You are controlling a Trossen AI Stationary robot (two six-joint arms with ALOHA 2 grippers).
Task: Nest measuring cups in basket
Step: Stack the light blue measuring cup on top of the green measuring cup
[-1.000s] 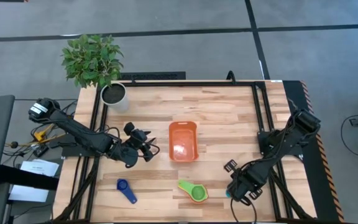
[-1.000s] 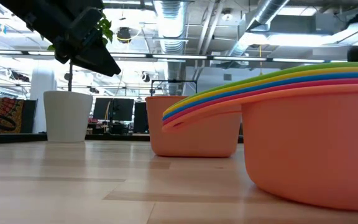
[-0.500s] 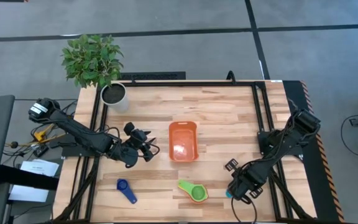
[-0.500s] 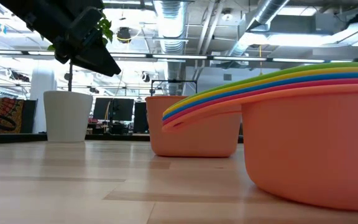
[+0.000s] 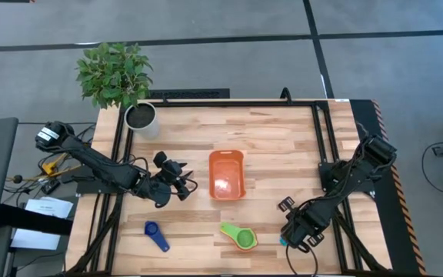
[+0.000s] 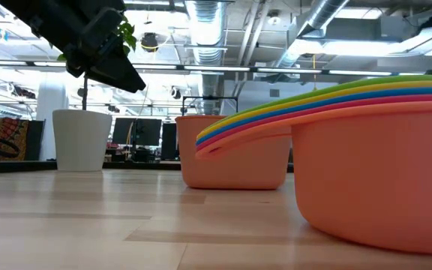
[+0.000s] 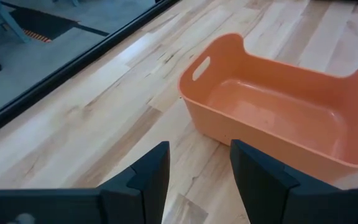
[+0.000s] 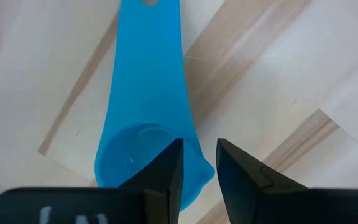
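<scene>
The left arm's fingers [image 5: 181, 187] stand apart with nothing between them, raised over the pale wooden worktop [image 5: 283, 146]; just ahead of them sits the small orange rectangular plastic basket [image 5: 226, 174], empty. Nearer the front edge, below those fingers, lies a dark blue plastic measuring cup [image 5: 156, 234]. Right of it, a nested stack of measuring cups [image 5: 239, 235], green on top, rests on the worktop. Farther right, the right arm's fingers [image 8: 199, 163] point down, narrowly apart, straddling the rim of a small light blue plastic measuring cup [image 8: 145, 106] lying flat.
</scene>
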